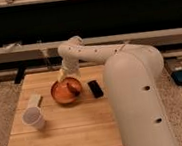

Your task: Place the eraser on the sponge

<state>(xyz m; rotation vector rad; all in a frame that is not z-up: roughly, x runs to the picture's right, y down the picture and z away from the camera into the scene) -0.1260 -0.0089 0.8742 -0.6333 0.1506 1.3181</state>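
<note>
Eraser (95, 88), small flat black rectangular block, lies flat on wooden tabletop (67, 133) just right of round orange bowl (62, 96); pale cream-tan flat sponge (34, 101) left of bowl. Pincer (64, 76) released, empty, above bowl's far rim. Eraser likely light, stiff, thin: pinch across narrow width.

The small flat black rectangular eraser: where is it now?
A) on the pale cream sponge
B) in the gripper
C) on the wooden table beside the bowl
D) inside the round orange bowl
C: the black eraser lies on the wooden table beside the orange bowl; the gripper hangs over the bowl's far rim.
</note>
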